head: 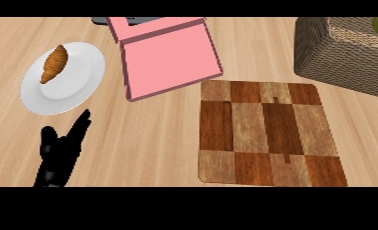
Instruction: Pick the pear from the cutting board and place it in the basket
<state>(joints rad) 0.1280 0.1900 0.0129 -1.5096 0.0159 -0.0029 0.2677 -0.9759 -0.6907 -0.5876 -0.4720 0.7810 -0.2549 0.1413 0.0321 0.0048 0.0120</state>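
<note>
The checkered wooden cutting board (269, 134) lies at the lower right of the counter, and nothing rests on its top. The woven basket (328, 56) stands at the upper right, cut off by the view's edge. A small green patch (374, 23) shows inside the basket at the right border; I cannot tell if it is the pear. No pear shows anywhere else. My left hand (59, 154) rests open at the lower left, fingers pointing up, holding nothing. My right hand is out of the view.
A white plate (74, 91) with a brown croissant (54, 63) sits at the left, just above my left hand. A pink folded box-like object (170, 56) lies at the top middle, with a dark grey item (136, 20) behind it.
</note>
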